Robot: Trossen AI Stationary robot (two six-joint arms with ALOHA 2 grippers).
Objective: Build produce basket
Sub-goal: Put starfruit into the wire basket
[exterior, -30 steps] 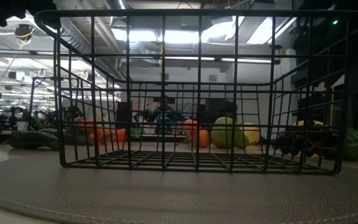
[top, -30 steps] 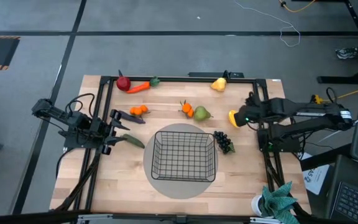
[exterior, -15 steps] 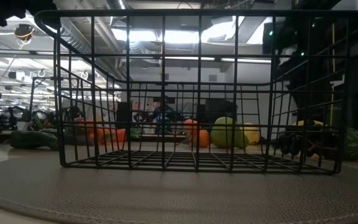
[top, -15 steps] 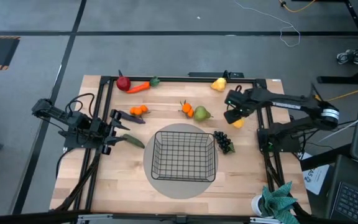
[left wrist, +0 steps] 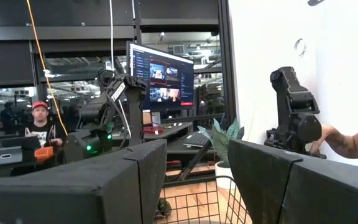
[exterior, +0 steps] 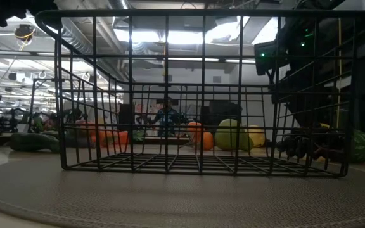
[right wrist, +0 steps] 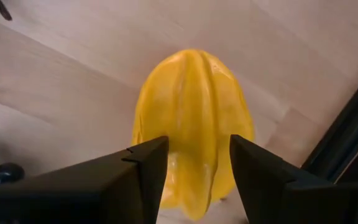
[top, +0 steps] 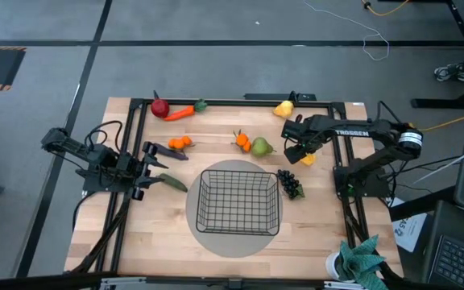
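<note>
Right claw (right wrist: pixel 193 163) open over ridged yellow fruit (right wrist: pixel 193 118), its lower end showing between the fingers

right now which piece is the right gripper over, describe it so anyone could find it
Start at the wire basket on the round mat in the middle of the table, then go to the far right, past the dark grapes. There the right gripper hangs open over a ridged yellow piece lying on the wood. The other yellow piece, by the back rail, is smoother.
</note>
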